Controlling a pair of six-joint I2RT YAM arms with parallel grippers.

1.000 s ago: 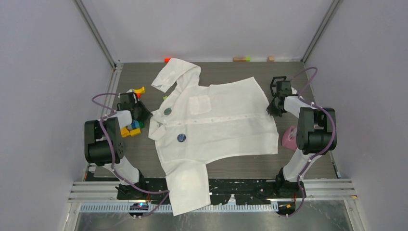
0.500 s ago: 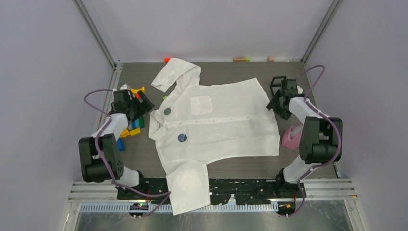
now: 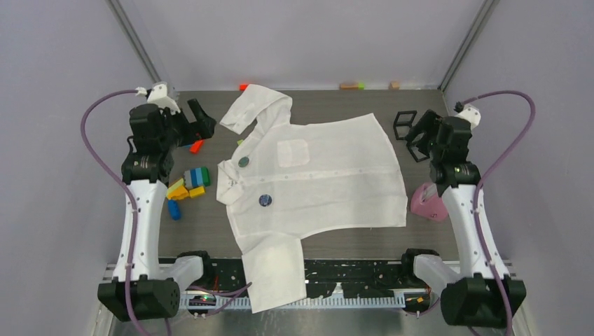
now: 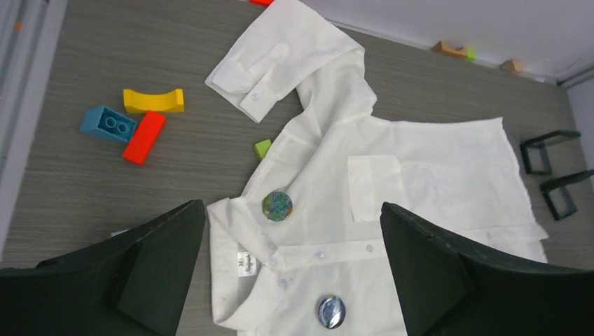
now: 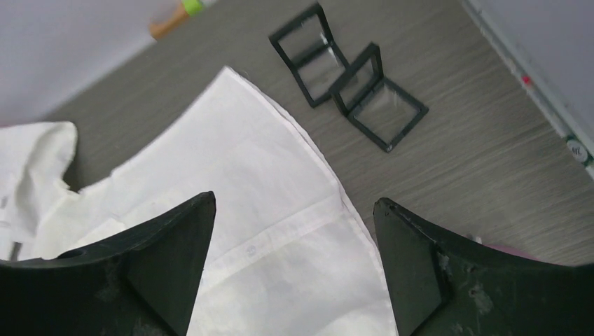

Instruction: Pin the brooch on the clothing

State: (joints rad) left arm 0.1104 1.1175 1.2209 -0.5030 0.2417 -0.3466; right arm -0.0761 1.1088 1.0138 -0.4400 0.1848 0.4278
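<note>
The shirt (image 3: 315,175) covers the middle of the table (image 3: 336,101). On its left, coloured blocks (image 3: 196,176) clutter the strip. On its right, 2 black frames (image 3: 405,126) and a pink object (image 3: 427,201) narrow passage. Bare table shows toward the far wall.

Three cameras: one fixed overhead, one on each wrist.

The top view looks down from behind the robot over the whole table (image 3: 350,241). The left wrist looks obliquely from the left across the white shirt (image 4: 434,168). The right wrist looks from nearer at its right edge. All three views share the shirt and the black wire frames (image 5: 354,65).
</note>
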